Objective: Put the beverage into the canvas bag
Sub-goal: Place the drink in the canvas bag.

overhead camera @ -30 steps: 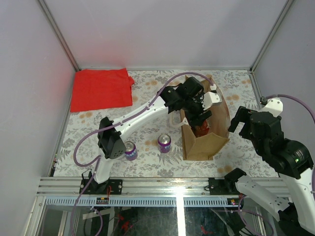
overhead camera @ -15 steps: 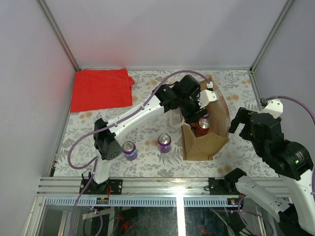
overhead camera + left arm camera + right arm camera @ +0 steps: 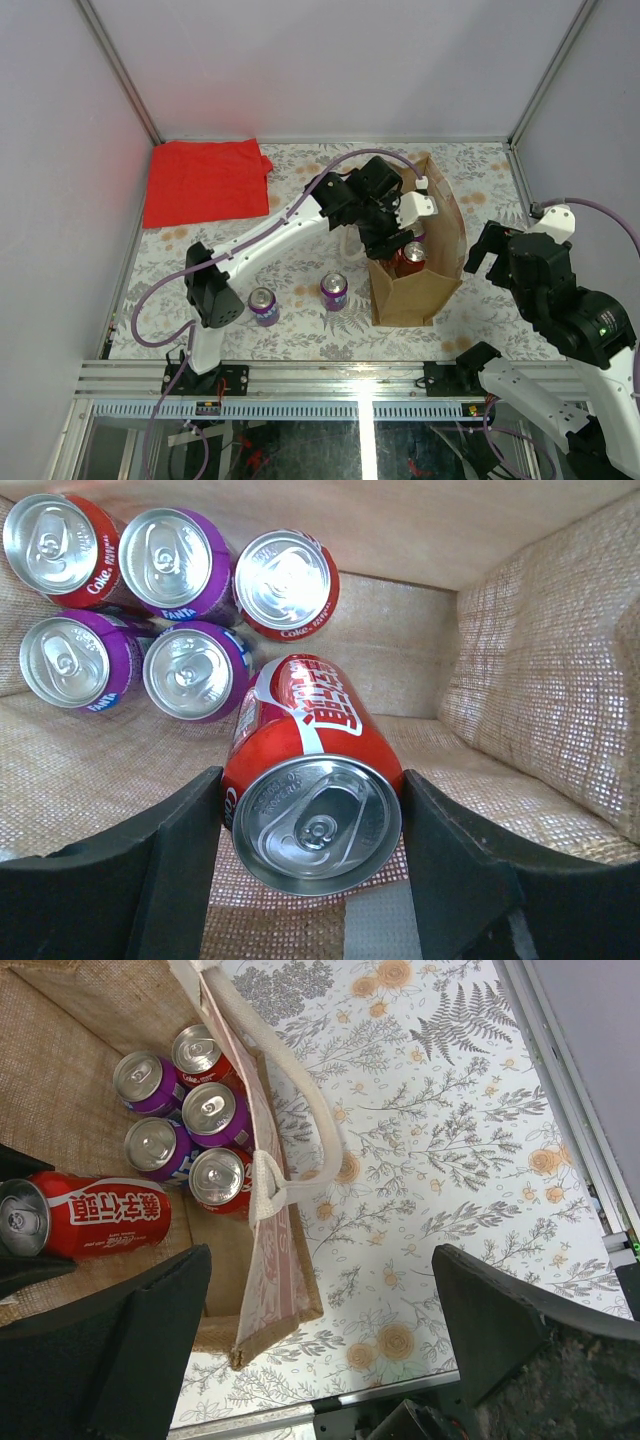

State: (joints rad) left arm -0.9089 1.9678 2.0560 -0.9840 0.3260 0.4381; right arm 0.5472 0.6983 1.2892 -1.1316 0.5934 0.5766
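The tan canvas bag (image 3: 440,285) stands open on the table, right of centre; it also shows in the left wrist view (image 3: 540,660) and the right wrist view (image 3: 270,1290). My left gripper (image 3: 393,228) reaches down into it and is shut on a red Coke can (image 3: 310,780), which is tilted inside the bag, its silver top toward the wrist camera. The can also shows in the right wrist view (image 3: 95,1215) and the top view (image 3: 412,252). Several red and purple cans (image 3: 190,670) stand at the bag's far end. My right gripper (image 3: 320,1260) is open and empty, above the table right of the bag.
Two purple cans (image 3: 265,305) (image 3: 334,291) stand on the floral table left of the bag. A flat red cloth (image 3: 205,182) lies at the back left. The bag's cream handle (image 3: 300,1110) hangs over its left side. Metal frame posts and walls bound the table.
My left gripper has risen and shifted left over the bag, so the red can's top now shows in the top view. The right arm has not moved.
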